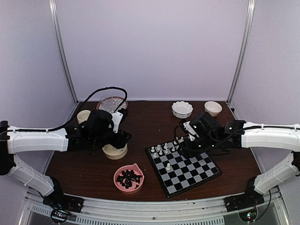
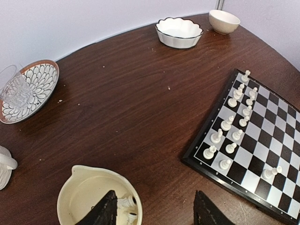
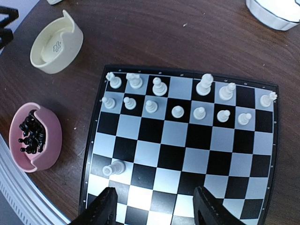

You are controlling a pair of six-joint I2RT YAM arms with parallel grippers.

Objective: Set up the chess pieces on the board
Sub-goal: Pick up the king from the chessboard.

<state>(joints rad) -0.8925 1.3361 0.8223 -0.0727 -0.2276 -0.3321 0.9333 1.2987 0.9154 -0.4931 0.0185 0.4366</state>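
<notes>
- Step in hand: filling the white ranks, with chess pieces in two rows along the far left edge of the board, a few squares bare, and one upright piece nearer the front.
- Board near the front right corner of the table.
- Above the cream bowl of leftover white men: left gripper, jaws apart, empty.
- Above the board: right gripper, jaws apart, empty.
- Next, probably: a careful pinch on one small man in the bowl.
</notes>
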